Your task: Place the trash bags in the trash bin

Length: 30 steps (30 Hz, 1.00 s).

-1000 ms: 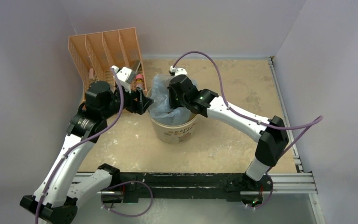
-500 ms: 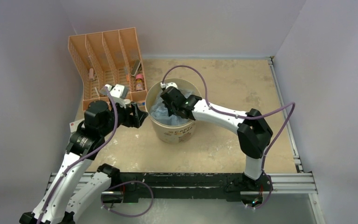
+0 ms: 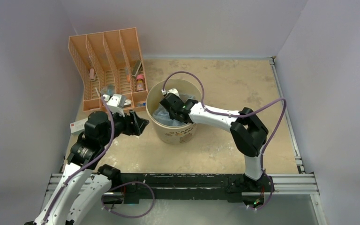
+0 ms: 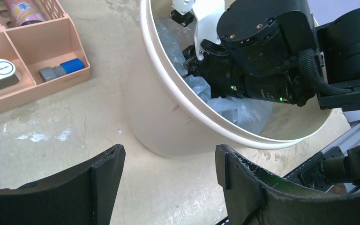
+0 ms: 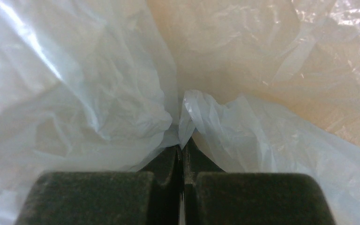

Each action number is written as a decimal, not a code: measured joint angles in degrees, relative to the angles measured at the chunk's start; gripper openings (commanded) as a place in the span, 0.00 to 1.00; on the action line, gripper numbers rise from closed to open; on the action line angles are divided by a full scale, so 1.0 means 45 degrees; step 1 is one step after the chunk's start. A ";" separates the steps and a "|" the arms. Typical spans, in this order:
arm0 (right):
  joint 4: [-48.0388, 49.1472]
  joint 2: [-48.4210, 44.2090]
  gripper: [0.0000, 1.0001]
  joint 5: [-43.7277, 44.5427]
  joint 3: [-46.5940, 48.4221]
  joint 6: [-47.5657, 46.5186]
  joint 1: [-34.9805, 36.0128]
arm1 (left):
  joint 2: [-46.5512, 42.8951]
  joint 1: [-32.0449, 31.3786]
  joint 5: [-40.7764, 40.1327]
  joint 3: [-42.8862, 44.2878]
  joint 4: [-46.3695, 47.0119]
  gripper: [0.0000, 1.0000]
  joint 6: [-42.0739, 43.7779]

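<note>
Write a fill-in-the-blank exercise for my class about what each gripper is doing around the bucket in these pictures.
The right gripper reaches ____ the cream bucket.
It is ____ on the light-blue plastic bag.
The left gripper, beside the bucket, is open and holds ____.
The orange organizer rack stands on the ____ side of the bucket in the top view.
Missing words: inside; shut; nothing; left.
</note>
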 measured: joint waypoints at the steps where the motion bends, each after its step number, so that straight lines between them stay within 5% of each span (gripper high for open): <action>1: -0.0005 0.0034 0.00 0.0121 -0.0063 -0.0029 0.0005 | -0.0063 0.0000 0.0029 -0.0097 0.0024 0.71 -0.0078; 15: 0.0015 -0.1098 0.00 0.0136 -0.2132 -0.1554 0.0005 | 0.0704 0.0000 0.0500 0.0403 0.0597 0.71 -0.0267; 30: -0.0913 -0.3536 0.00 -0.1311 -0.1399 -0.3993 -0.1307 | 0.2599 0.0005 0.1234 0.1851 0.1802 0.70 -0.0282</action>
